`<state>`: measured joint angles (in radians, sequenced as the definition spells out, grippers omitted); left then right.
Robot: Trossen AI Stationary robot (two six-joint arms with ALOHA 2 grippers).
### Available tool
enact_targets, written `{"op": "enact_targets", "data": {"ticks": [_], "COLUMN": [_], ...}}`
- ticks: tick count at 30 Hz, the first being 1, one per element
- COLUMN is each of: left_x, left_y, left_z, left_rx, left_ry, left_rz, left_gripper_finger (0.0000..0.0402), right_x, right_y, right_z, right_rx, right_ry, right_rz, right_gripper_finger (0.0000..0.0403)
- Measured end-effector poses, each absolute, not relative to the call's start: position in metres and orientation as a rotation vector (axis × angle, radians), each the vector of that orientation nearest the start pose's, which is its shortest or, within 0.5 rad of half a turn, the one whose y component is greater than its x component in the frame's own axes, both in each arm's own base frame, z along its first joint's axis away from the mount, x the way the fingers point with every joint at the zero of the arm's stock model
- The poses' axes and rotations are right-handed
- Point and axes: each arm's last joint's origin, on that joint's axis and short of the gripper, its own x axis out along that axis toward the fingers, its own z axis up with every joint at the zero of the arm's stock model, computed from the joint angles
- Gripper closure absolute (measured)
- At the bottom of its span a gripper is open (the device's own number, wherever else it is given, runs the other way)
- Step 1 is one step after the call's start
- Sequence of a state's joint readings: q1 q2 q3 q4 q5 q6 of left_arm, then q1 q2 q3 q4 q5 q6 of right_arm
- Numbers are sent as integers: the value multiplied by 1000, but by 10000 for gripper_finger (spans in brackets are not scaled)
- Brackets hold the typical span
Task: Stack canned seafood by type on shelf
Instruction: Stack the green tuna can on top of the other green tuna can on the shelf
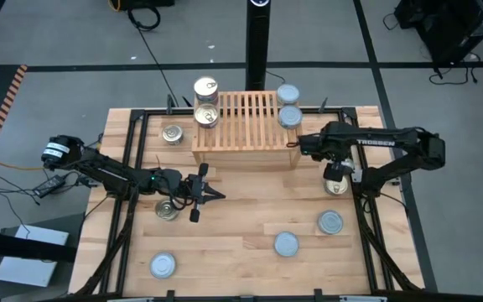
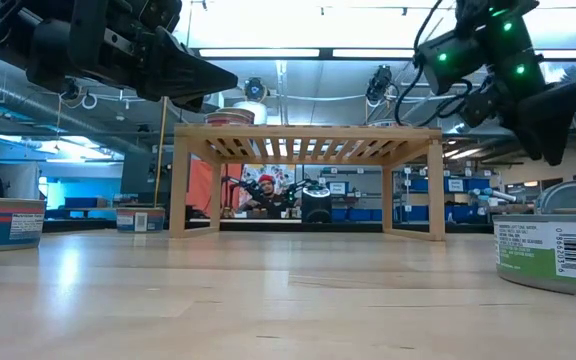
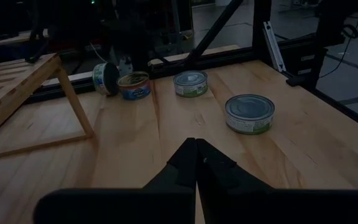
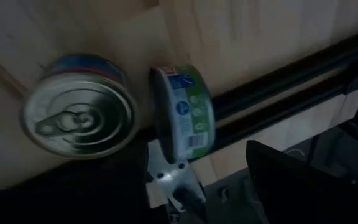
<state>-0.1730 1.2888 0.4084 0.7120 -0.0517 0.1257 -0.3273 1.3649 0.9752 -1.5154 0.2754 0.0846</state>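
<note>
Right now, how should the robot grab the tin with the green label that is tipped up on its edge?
Probably from above, one finger on each flat face. The green-label tin stands on its rim beside the blue-label tin, so its round wall would roll. The right gripper is open next to it.

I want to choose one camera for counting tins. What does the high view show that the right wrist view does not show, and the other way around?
Only the high view shows the whole shelf, with two gold-lidded tins at one end and two silver-lidded tins at the other, plus the left gripper, shut, over the table.

Only the right wrist view shows a green-labelled tin standing on its edge beside a flat tin with a pull tab.

Both show the right gripper at the pull-tab tin by the table's right side.
</note>
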Motion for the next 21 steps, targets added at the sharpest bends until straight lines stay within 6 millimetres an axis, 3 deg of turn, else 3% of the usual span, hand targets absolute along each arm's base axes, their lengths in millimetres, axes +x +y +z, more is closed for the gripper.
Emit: {"op": "enact_targets", "data": {"ticks": [13,21], "left_x": [241,241], "left_y": [-41,-41], "left_z": [190,190], "left_rx": [144,144], "left_ry": [161,161], "left_rz": [-132,-132], "left_gripper_finger": [394,394], "right_x": [165,154], "right_y": [-84,-82], "right_z": [233,215], "right_rx": [119,151], "right_ry": [1932,2000], "right_rz": [-417,-401], "right_gripper_finger": [121,121]}}
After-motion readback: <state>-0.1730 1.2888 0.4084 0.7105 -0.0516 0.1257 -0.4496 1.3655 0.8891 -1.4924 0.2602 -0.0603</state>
